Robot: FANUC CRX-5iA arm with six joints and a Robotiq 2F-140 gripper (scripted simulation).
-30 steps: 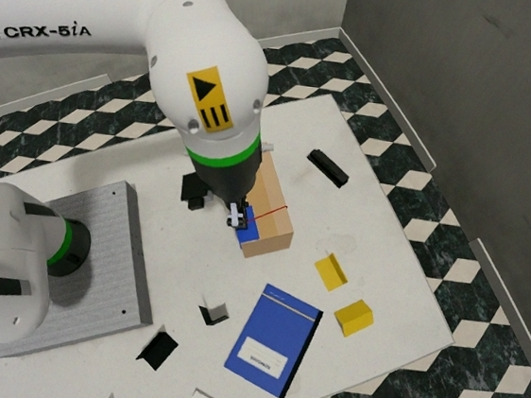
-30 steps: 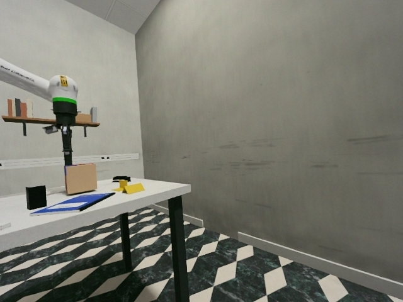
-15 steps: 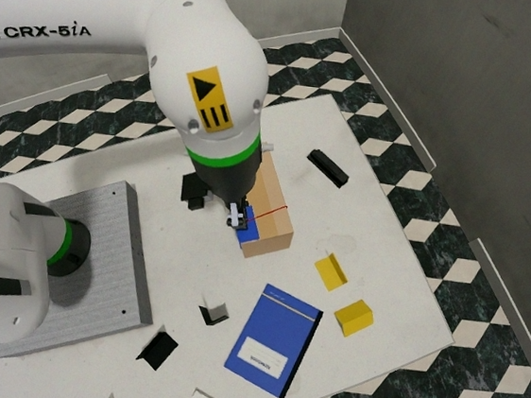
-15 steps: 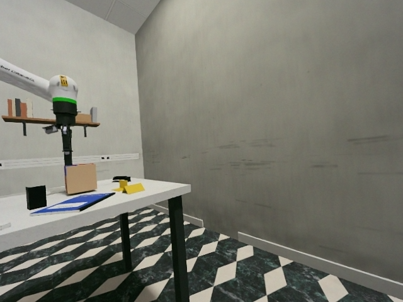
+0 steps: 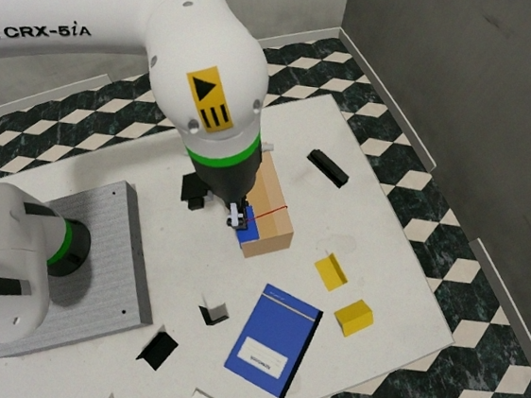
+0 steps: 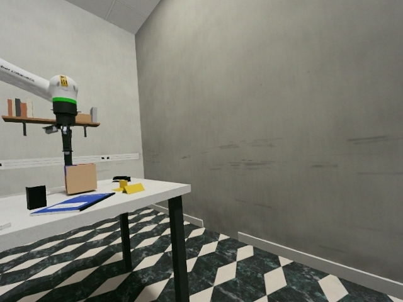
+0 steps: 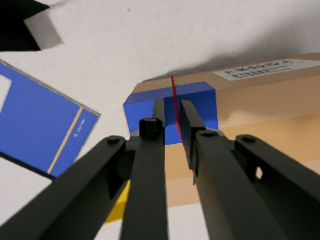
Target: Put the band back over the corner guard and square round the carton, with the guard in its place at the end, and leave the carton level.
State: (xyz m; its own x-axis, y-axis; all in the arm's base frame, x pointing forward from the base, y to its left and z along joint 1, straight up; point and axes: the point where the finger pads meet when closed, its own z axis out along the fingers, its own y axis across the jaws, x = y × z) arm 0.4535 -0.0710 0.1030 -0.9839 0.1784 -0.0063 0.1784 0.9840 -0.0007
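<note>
The tan carton [image 5: 267, 207] lies flat on the white table; it also shows in the exterior view [image 6: 80, 178]. A blue corner guard [image 5: 249, 229] sits on its near left top corner. A thin red band [image 5: 269, 213] runs across the carton top from the guard to the far edge. My gripper [image 5: 237, 221] points straight down over the guard. In the wrist view the fingers stand a small gap apart, with the red band [image 7: 174, 100] running between them over the blue guard [image 7: 200, 107]. The fingers do not press on the band.
A blue book [image 5: 273, 340], a yellow guard [image 5: 330, 270] and a yellow block [image 5: 353, 317] lie in front of the carton. A black bar [image 5: 328, 167] lies behind it, a black block to its left. Black guards [image 5: 157, 349] lie near the grey base plate [image 5: 102, 258].
</note>
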